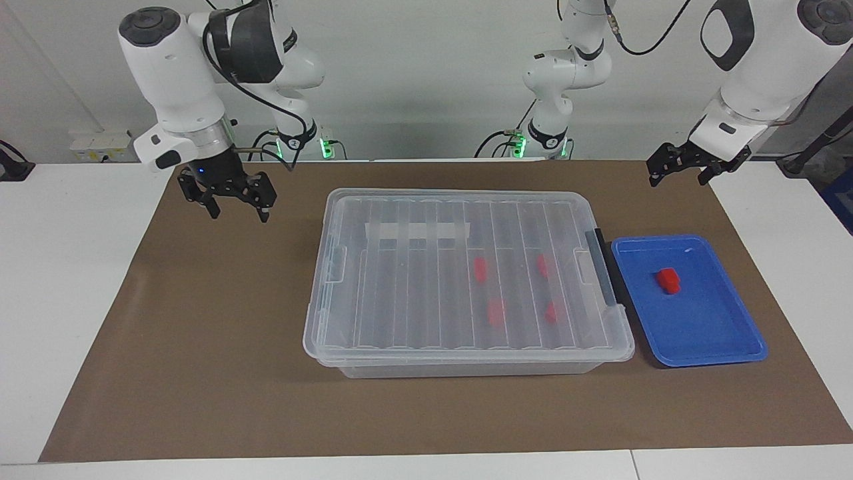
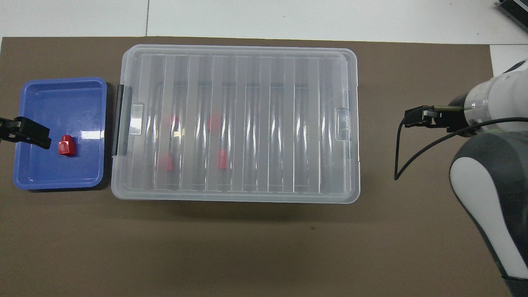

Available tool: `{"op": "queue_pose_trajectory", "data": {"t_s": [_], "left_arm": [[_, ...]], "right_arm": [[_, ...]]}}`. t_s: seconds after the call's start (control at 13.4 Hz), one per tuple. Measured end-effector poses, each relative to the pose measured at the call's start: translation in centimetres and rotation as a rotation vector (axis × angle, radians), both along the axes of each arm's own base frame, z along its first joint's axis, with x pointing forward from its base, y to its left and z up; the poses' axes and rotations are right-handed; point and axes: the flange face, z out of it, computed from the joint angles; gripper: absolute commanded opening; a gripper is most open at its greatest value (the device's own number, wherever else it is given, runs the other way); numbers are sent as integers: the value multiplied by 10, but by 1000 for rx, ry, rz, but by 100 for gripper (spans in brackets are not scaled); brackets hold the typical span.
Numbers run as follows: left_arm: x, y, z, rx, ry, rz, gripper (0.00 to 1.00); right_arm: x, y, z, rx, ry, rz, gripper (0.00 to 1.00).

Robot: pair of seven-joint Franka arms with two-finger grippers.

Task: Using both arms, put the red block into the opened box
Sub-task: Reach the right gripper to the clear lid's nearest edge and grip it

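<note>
No text, label, brand, number or sign can be read anywhere: the white tape strip [image 1: 418, 231] on the box [image 1: 466, 360] is blank, and any lettering on the arms' joints is too small to make out.

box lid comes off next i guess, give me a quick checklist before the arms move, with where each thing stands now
1. Lid closed on the box: not ok for placing, it must come off first.
2. Red block free to pick in the blue tray: ok, nothing touches it.
3. Right gripper open, holding nothing: ok; it is up over the brown mat toward the right arm's end of the box.
4. Left gripper open, holding nothing: ok; it waits up in the air at the tray's end.
5. Room in the box: ok, the four blocks inside leave much of the floor bare.
6. Lid latched or loose: cannot tell.
</note>
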Motion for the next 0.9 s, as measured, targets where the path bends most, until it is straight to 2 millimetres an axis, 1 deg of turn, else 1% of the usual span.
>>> {"op": "queue_pose_trajectory", "data": {"t_s": [0.3, 0.45, 0.6, 0.75, 0.9], "left_arm": [[0, 0, 0, 0, 0, 0, 100], [0, 0, 0, 0, 0, 0, 100], [0, 0, 0, 0, 0, 0, 100], [0, 0, 0, 0, 0, 0, 100], [0, 0, 0, 0, 0, 0, 100]], "right_arm": [[19, 44, -37, 18, -17, 2, 93], [24, 66, -55, 24, -10, 14, 92], [25, 83, -70, 26, -1, 27, 92], [25, 91, -77, 25, 10, 31, 91], [25, 89, -79, 23, 19, 29, 90]]}}
